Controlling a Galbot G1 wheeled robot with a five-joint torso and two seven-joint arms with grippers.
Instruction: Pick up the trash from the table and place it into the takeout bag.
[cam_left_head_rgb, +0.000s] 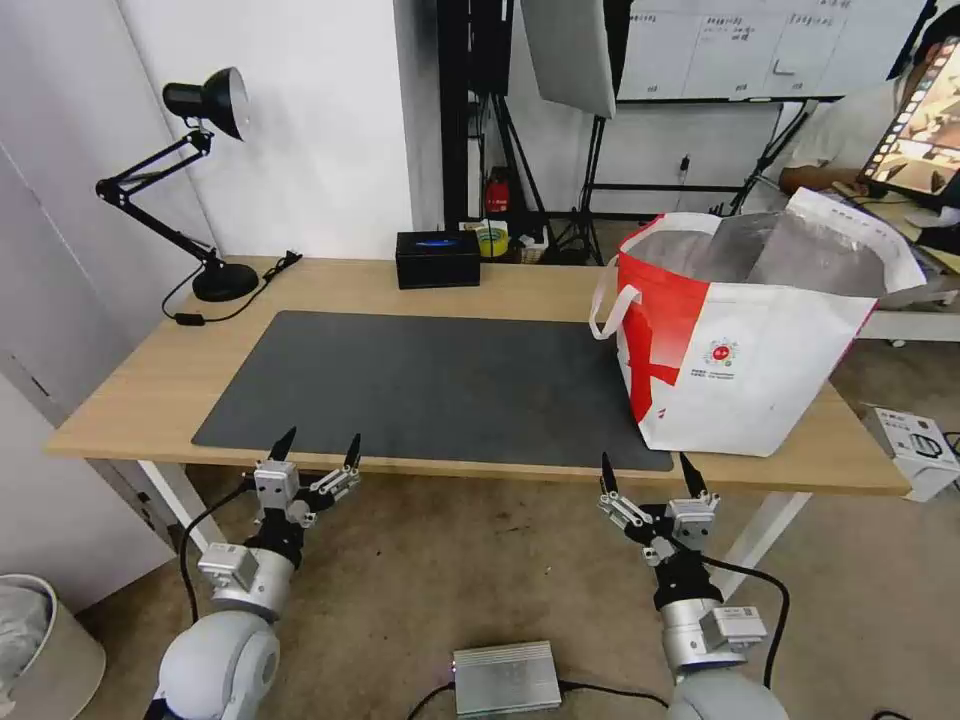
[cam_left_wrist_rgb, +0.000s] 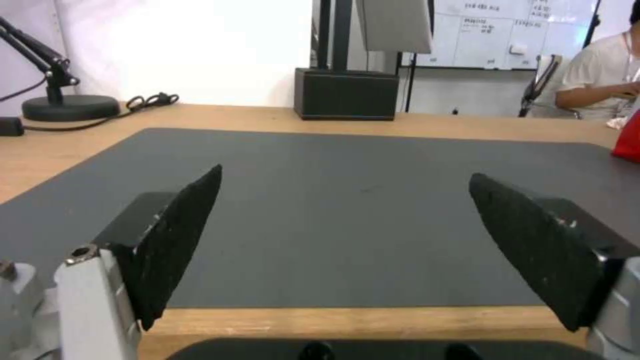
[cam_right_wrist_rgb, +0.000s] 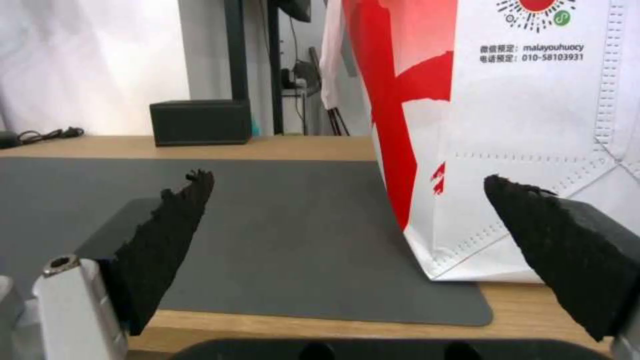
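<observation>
Black-padded and spread wide, the left gripper (cam_left_head_rgb: 318, 448) and the right gripper (cam_left_head_rgb: 646, 473) hang level with the near edge of the long light-wood table (cam_left_head_rgb: 150, 390), both holding nothing. In the left wrist view the left gripper's fingers (cam_left_wrist_rgb: 177, 240) frame a bare stretch of the large dark grey mat (cam_left_wrist_rgb: 347, 200); in the right wrist view the right gripper's fingers (cam_right_wrist_rgb: 167, 235) frame the mat's corner and the lower front of the bag.

Across that mat no bowl, tray, food bag or tissue is in sight, so the pickup appears either finished or without anything left to collect. What lies inside the bag cannot be told.

On the robot's right, the large boxy white takeout bag with red side panels (cam_left_head_rgb: 745, 360) stands upright, partly on the mat and partly on bare wood. Its mouth gapes open on crinkled silver foil lining, a white strap handle droops at its left side, and a small round logo marks the front.

Farther back, a black box (cam_left_head_rgb: 437, 259) sits at the far edge, and a black desk lamp (cam_left_head_rgb: 205, 180) stands at the far left corner.
</observation>
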